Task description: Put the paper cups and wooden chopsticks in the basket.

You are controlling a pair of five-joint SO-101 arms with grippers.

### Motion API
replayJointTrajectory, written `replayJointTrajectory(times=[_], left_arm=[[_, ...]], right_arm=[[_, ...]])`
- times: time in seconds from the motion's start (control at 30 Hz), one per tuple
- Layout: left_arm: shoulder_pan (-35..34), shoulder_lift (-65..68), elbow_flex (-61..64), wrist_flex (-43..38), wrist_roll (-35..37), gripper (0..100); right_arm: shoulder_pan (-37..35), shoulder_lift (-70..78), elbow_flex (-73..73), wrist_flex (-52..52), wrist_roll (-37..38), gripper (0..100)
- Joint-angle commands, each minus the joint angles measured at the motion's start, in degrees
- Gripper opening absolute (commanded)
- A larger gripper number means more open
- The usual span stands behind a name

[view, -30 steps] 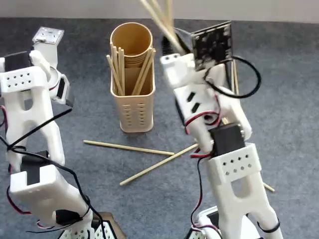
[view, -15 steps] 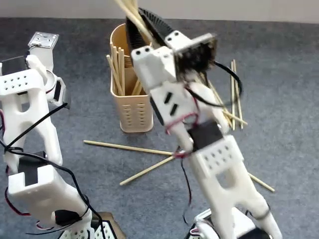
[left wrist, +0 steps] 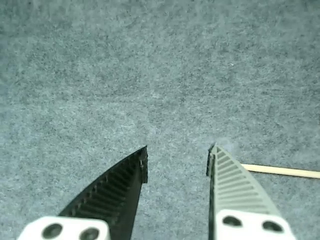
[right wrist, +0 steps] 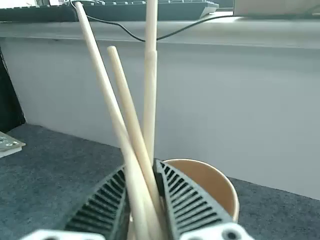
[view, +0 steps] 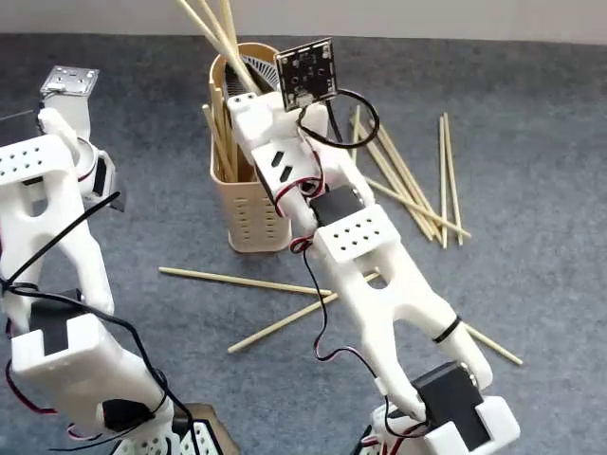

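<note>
The right pincer (right wrist: 142, 172), clamping chopsticks (right wrist: 150, 90), has swung over the basket (view: 258, 213) on grey carpet (view: 531, 303); left pincer (left wrist: 178, 149) gapes.

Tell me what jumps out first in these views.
The right hand, shut on a bundle of wooden chopsticks, sits over the basket that holds a paper cup. Loose chopsticks lie scattered on the grey mat near the basket, and the left hand hangs open over the mat.
</note>
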Motion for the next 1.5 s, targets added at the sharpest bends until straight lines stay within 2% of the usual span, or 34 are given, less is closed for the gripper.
replayJointTrajectory(times=[0.0, 0.27, 0.33, 0.43, 0.53, 0.7, 0.93, 1.0, 1.1, 1.13, 1.2, 1.3, 1.47], left_arm=[[-0.75, -3.38, -0.22, -0.53, -0.62, 22], [-0.57, -3.38, 0.04, -0.53, -0.70, 22], [-0.66, -3.38, -0.04, -0.53, -0.70, 22], [-0.84, -3.38, -0.31, -0.44, -0.70, 22], [-0.84, -3.38, -0.31, -0.44, -0.70, 22], [-0.57, -3.38, -0.40, -0.53, -0.70, 22], [-0.84, -3.38, -0.31, -0.35, -2.46, 22], [-0.84, -3.38, -0.31, -0.26, -2.55, 22], [-0.84, -3.38, -0.40, -0.53, -2.55, 22], [-0.84, -3.38, -0.40, -0.53, -2.55, 22], [-0.84, -3.38, -0.40, -0.53, -2.55, 22], [-0.84, -3.38, -0.40, -0.53, -2.64, 22], [-2.15, -3.38, -0.40, -0.53, -2.81, 22]], right_arm=[[-1.98, -4.53, -3.12, -0.75, 0.00, 0.5], [-3.21, -6.73, -3.47, 2.77, 1.49, 1.5], [-2.51, -6.64, -3.12, 2.77, 1.49, 5.8], [-0.92, -6.64, -2.86, 3.21, 1.49, 17.7], [0.84, -6.81, -2.95, 8.66, 1.58, 25.2], [2.15, -7.34, -3.47, 14.02, 1.58, 25.2], [8.04, -18.95, 0.22, 18.42, 1.58, 25.2], [11.82, -23.16, 2.15, 22.55, 1.58, 21.7], [18.24, -28.26, 6.73, 29.93, 1.67, 3.1], [19.91, -29.49, 8.57, 31.78, 1.67, 0.0], [22.02, -30.73, 13.05, 35.30, 3.69, 2.7], [22.46, -30.64, 19.74, 36.70, 7.82, 0.3], [23.08, -24.92, 26.15, 36.97, 9.14, 0.4]])
